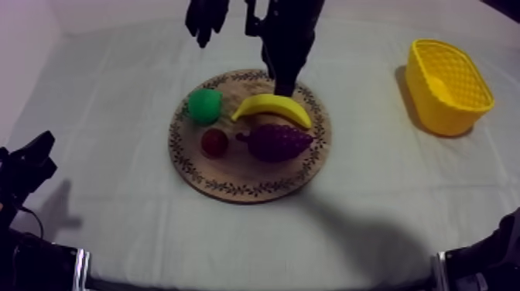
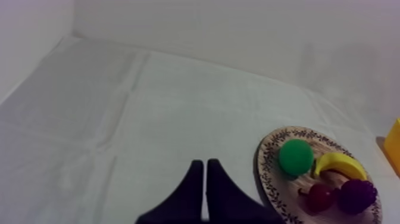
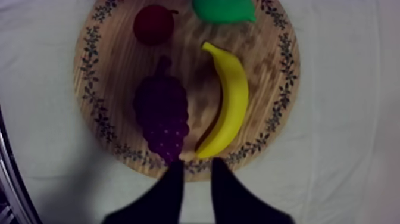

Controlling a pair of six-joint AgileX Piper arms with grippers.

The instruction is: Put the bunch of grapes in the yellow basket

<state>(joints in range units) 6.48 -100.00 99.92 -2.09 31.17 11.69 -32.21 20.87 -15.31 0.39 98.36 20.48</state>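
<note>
A purple bunch of grapes lies on the round wooden board, stem toward the small red fruit. In the right wrist view the grapes lie beside the banana, their tip pointing at my right gripper. That gripper hangs over the board's far rim, fingers slightly apart, holding nothing. From above, my right gripper sits just behind the banana. My left gripper is shut on nothing, low over bare cloth left of the board. The yellow basket stands at the far right.
A green pear sits on the board's back left part. The basket's edge shows beyond the board in the left wrist view. My left arm rests at the lower left. Open cloth lies between board and basket.
</note>
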